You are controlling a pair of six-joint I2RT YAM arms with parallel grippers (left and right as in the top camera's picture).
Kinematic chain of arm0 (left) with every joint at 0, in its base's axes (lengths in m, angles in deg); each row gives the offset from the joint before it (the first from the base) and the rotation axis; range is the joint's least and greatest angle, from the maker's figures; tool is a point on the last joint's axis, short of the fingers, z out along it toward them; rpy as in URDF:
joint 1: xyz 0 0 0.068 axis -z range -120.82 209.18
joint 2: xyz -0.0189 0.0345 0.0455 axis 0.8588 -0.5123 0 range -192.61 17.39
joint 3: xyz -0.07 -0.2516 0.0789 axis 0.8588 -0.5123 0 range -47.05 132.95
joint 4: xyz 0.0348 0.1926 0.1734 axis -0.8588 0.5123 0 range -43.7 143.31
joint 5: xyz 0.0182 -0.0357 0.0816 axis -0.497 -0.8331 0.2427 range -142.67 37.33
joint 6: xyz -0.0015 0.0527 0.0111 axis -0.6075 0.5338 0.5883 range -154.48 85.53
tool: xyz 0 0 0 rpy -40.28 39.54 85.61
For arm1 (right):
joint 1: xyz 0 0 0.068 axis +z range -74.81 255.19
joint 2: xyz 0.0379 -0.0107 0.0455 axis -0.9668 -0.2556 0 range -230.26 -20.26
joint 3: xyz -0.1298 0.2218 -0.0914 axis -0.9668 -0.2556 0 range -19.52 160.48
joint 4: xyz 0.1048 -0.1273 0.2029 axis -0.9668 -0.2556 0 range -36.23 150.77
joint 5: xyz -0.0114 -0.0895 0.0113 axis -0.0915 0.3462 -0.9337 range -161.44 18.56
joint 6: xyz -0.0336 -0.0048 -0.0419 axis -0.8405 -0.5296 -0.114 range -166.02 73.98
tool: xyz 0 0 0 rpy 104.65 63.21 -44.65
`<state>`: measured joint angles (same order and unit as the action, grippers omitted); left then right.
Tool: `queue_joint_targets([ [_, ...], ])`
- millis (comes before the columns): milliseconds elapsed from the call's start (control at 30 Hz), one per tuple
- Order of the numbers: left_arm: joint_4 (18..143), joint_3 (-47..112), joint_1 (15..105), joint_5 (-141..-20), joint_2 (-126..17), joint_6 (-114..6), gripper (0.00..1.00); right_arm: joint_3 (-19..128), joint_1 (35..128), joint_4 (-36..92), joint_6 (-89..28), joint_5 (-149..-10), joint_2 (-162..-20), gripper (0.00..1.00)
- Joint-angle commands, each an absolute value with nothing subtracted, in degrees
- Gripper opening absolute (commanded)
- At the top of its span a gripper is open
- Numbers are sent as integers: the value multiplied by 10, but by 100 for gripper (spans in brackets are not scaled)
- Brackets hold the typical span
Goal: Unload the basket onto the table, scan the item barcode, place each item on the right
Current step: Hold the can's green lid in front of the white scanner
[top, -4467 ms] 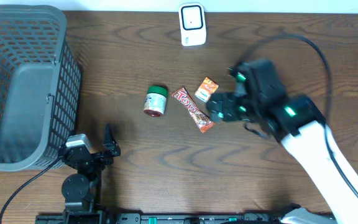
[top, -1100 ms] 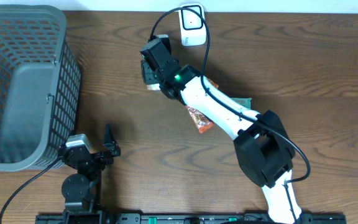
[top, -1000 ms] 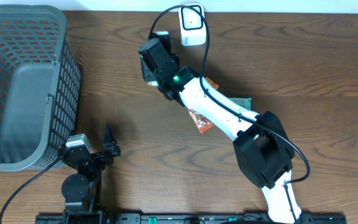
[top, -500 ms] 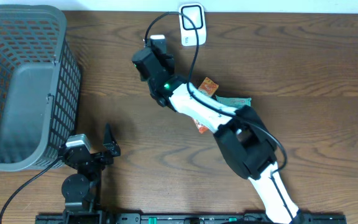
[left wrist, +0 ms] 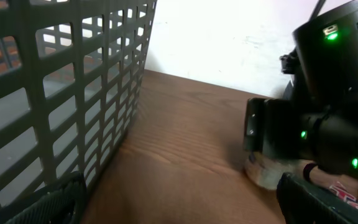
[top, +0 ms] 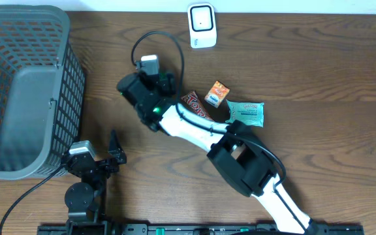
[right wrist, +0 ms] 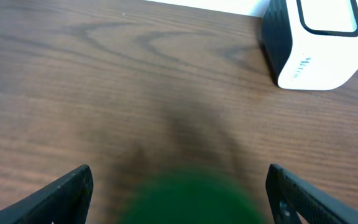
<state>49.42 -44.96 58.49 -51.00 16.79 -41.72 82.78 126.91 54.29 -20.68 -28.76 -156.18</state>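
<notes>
Though earlier by scanner [top: 202, 26], right end effector [right wrist: 179, 186] leftward.

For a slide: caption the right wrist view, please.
Open right gripper straddles a blurred green lid; white scanner stands beyond on the wooden table.

The dark brown wooden table [top: 318, 72] shows bold swirling grain under a smooth, low-sheen finish. The right gripper [right wrist: 182, 194] has black fingers [right wrist: 73, 193] that look like matt plastic. Ahead of it, the white rectangular barcode scanner [right wrist: 319, 50] is glossy moulded plastic with a dark-edged pale window. Between those fingers the round green lid [right wrist: 191, 204] is too blurred to judge, perhaps plastic. Well off to that gripper's left, the tall grey lattice basket [top: 70, 72] is dull, hard plastic. Back along its arm, the red-brown candy bar wrapper [top: 194, 104], small orange packet [top: 217, 93] and teal pouch [top: 245, 113] look like slick printed film. The arm's white shell [top: 188, 127] is smooth and glossy.
</notes>
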Motion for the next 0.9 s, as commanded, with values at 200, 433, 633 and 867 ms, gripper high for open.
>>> queue_joint_targets([
  [200, 503, -468, 586, -507, 172, -410, 98, 835, 1302, 512, -208, -252, -1540, 99],
  [433, 503, -468, 586, -507, 172, -410, 98, 836, 1305, 340, -91, -334, -1453, 99],
  [633, 503, -468, 586, -507, 172, -410, 98, 836, 1291, 222, 39, -488, -1333, 99],
  [867, 503, -468, 586, -507, 172, -410, 98, 836, 1291, 242, -11, -538, -1259, 99],
])
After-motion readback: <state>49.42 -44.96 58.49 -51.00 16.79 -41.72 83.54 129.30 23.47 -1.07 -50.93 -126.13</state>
